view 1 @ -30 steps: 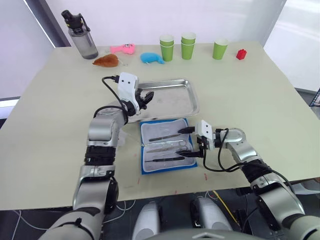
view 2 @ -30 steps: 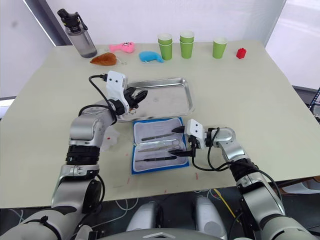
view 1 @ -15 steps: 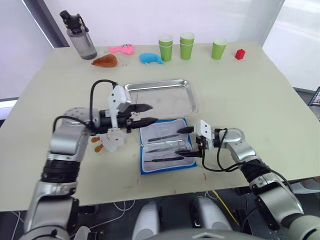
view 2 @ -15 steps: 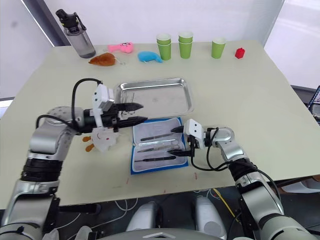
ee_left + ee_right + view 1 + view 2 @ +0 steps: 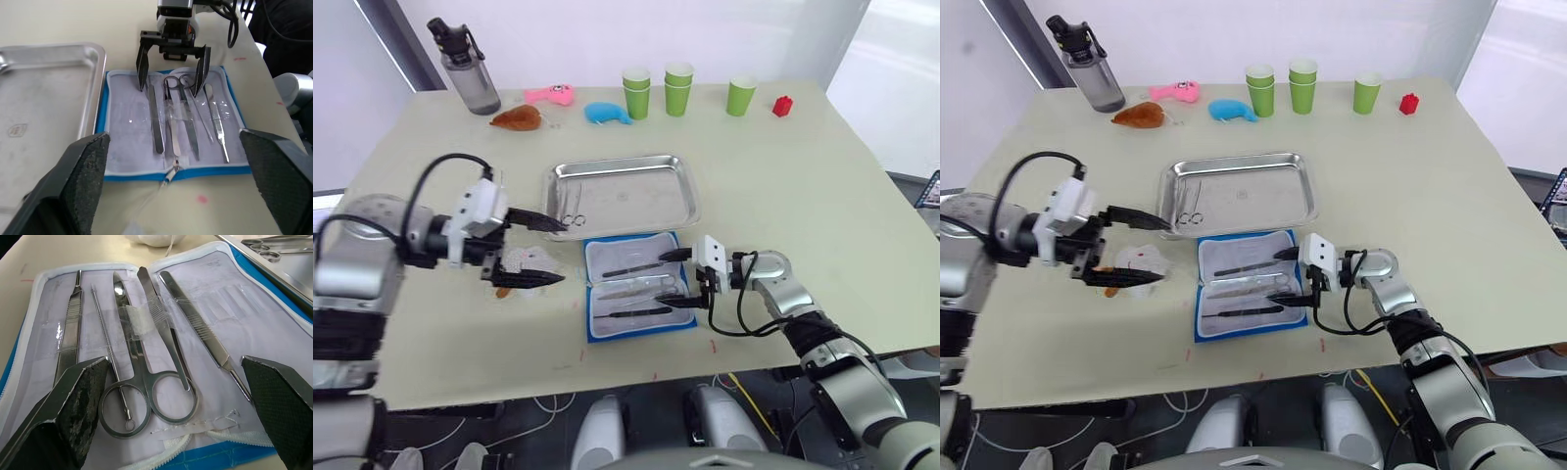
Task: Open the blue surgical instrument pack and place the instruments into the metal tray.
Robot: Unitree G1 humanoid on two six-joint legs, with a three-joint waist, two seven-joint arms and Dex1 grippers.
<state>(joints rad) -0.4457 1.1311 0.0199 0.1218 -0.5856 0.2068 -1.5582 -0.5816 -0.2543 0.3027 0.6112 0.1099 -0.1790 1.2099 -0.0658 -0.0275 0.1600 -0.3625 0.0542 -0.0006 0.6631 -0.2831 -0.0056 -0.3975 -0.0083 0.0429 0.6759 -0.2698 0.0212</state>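
The blue surgical instrument pack [image 5: 603,323] lies open on the table, just in front of the metal tray [image 5: 636,196]. Several silver instruments [image 5: 142,382] sit in its pale lining: ring-handled scissors, tweezers and slim handles. Two pairs of scissors [image 5: 570,217] lie in the tray's front left corner. My right gripper [image 5: 664,279] is open at the pack's right edge, fingers spread over the instruments' handles and touching nothing. My left gripper [image 5: 563,253] is open and empty, hovering left of the pack above a white plush toy [image 5: 517,262].
Along the far edge stand a dark bottle [image 5: 467,67], green cups [image 5: 640,90], a red block [image 5: 783,106], and pink [image 5: 553,95], blue [image 5: 609,114] and brown [image 5: 519,118] toys. The plush toy lies close to the pack's left side.
My left arm swung back from the tray's front left corner to the left and now hangs over the plush toy. Scissors now show in that corner. The right gripper has stayed put.
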